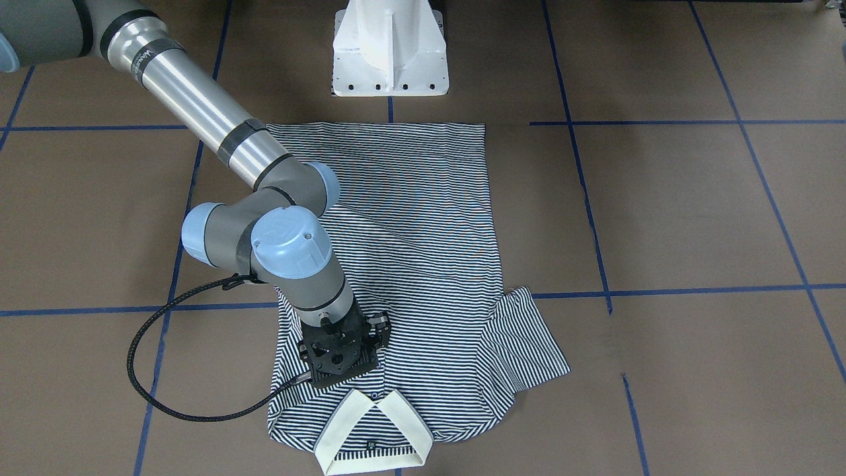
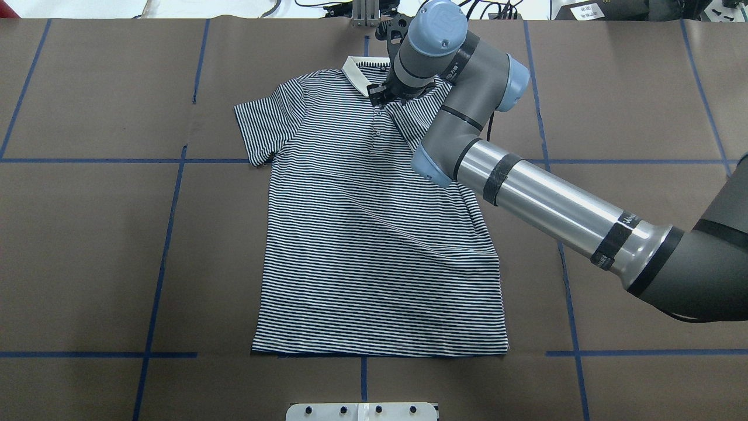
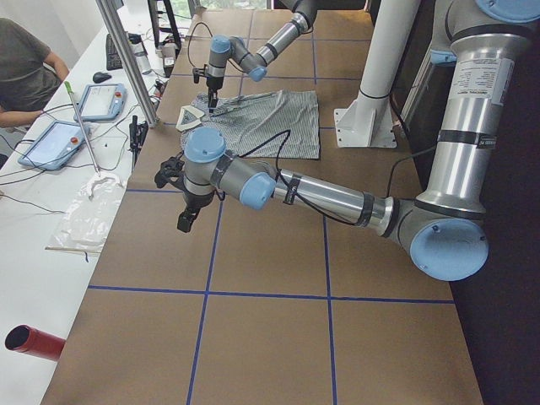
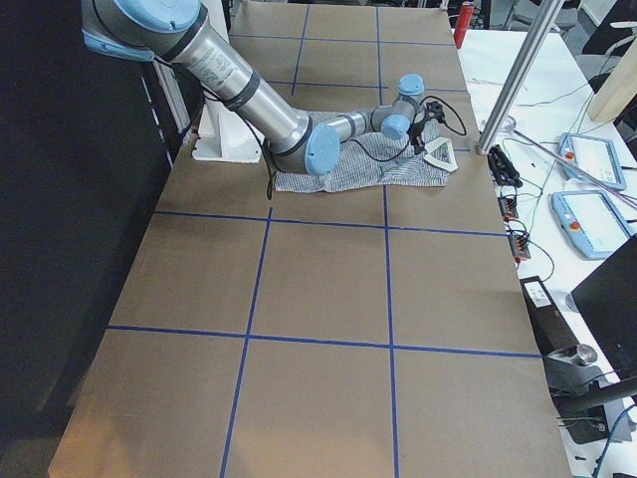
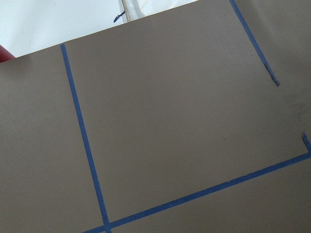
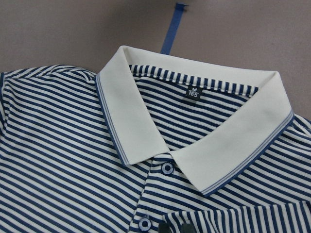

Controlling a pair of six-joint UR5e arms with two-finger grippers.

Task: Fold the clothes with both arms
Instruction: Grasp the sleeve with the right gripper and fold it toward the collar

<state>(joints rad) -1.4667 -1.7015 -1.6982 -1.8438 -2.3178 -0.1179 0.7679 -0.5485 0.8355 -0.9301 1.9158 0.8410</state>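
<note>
The shirt [image 2: 374, 245] lies flat, front up, on the table [image 2: 87, 234], its collar [image 6: 126, 102] on the side far from the robot. My right tool [image 2: 378, 98] is down on the chest just beside the buttons; I cannot tell if it is clenched on cloth. The left tool [image 3: 187, 221] hangs well apart from the shirt, its grip empty, though whether open or shut is also unclear. I would bring it to the spread sleeve [image 2: 260, 126] and fold inward without dragging. No bin or basket shows.

Striped polo shirt [image 6: 63, 145], cream collar [image 6: 121, 99], top button [image 6: 167, 168]
</note>
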